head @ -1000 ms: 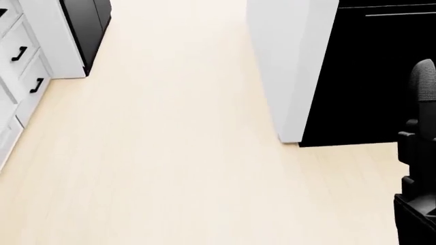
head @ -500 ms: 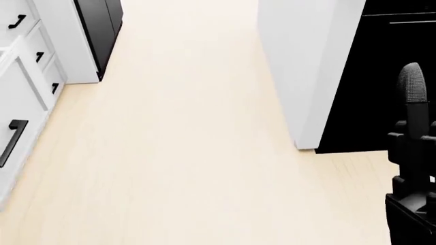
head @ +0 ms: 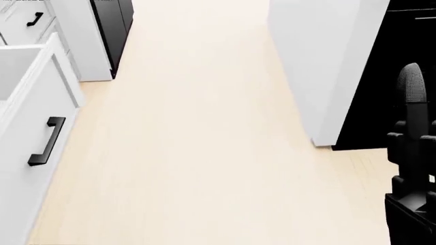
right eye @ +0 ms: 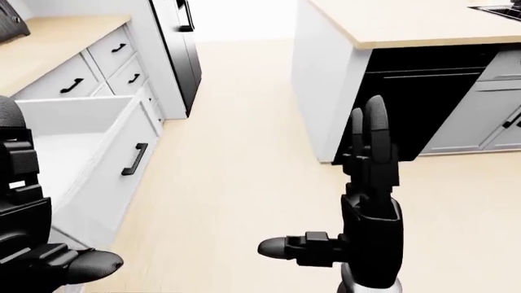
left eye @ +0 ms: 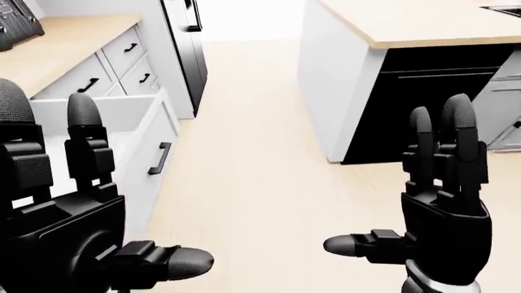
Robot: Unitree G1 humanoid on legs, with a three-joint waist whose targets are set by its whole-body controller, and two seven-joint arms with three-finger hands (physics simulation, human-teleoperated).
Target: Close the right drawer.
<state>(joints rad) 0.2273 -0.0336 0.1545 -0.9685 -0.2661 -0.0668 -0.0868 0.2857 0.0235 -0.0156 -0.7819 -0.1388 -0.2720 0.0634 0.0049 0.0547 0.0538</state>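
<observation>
The right drawer (right eye: 65, 137) stands pulled out of the white cabinet at the left, and its inside shows nothing. Its white front (head: 34, 107) carries a black bar handle (head: 46, 141), also seen as handle (left eye: 159, 159). My left hand (left eye: 98, 183) is raised at the lower left with its fingers spread, open, and it covers part of the drawer in the left-eye view. My right hand (left eye: 391, 183) is held upright over the floor to the right of the drawer, open and holding nothing. Neither hand touches the drawer front.
Closed white drawers (left eye: 130, 49) sit under a wooden counter (left eye: 57, 43) at the upper left, beside a tall black appliance (left eye: 185, 43). A white island (left eye: 342, 79) with a wooden top and a black unit (left eye: 423, 104) stands at the right. Pale wood floor (head: 198, 127) runs between them.
The whole head view has shifted, so the camera moved. The open drawer front and its handle have come in at the left. My right hand stays at the right edge.
</observation>
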